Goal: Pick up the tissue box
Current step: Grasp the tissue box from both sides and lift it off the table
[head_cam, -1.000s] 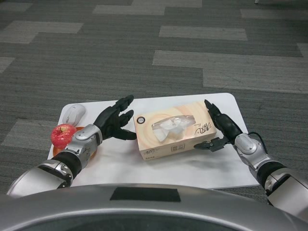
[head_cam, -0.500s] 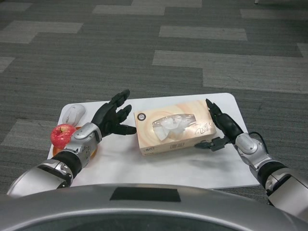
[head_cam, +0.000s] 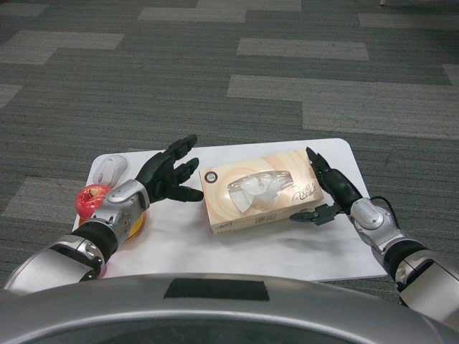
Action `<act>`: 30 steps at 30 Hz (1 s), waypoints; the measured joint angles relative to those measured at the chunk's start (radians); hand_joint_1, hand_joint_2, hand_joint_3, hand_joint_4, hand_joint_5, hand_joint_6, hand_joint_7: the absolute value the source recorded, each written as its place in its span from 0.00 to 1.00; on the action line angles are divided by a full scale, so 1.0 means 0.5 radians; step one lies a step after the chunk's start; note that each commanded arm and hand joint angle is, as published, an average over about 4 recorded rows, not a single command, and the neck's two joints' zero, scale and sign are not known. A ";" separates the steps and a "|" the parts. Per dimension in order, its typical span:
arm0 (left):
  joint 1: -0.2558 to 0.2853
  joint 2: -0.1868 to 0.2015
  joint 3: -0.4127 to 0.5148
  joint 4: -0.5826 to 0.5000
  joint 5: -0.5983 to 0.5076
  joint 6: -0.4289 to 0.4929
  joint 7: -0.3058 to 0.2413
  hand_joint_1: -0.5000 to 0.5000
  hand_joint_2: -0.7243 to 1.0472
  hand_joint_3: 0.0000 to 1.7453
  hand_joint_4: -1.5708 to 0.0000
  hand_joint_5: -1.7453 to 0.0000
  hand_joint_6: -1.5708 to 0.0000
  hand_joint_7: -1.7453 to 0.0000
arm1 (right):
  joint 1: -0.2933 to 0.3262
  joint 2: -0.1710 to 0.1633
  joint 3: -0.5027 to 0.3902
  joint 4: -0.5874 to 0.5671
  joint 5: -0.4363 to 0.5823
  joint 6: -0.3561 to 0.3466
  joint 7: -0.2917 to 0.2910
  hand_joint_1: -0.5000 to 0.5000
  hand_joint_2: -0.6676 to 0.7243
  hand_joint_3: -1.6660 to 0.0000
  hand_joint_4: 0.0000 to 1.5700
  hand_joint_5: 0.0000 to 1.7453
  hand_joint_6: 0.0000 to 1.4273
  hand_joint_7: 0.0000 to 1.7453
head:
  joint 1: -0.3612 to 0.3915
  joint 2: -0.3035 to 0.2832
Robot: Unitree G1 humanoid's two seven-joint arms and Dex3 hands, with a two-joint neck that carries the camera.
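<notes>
The white bench (head_cam: 237,251) holds the tissue box (head_cam: 259,192) in its middle. The right hand grips its right end; the left hand (head_cam: 166,177) waits beside it, fingers spread, holding nothing. A red apple (head_cam: 90,201) and a white mouse (head_cam: 110,170) lie left. Grey carpet (head_cam: 215,64) lies beyond.

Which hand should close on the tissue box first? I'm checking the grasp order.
Right, probably. The right hand already grips the end of the beige cardboard tissue box. The left hand is open just short of the other end.
</notes>
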 measured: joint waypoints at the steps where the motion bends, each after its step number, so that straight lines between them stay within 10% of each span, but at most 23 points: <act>1: 0.000 0.006 -0.001 -0.004 0.001 0.008 -0.008 1.00 1.00 0.10 1.00 1.00 1.00 1.00 | 0.000 0.001 0.001 -0.001 0.000 0.000 0.001 0.05 0.23 0.76 0.00 0.06 0.00 0.00 | 0.001 0.000; 30: 0.152 0.150 0.118 -0.004 0.007 0.032 -0.065 1.00 1.00 0.10 1.00 1.00 1.00 1.00 | 0.000 0.034 0.021 -0.022 -0.021 -0.005 0.012 0.04 0.23 0.76 0.00 0.06 0.00 0.00 | 0.011 -0.015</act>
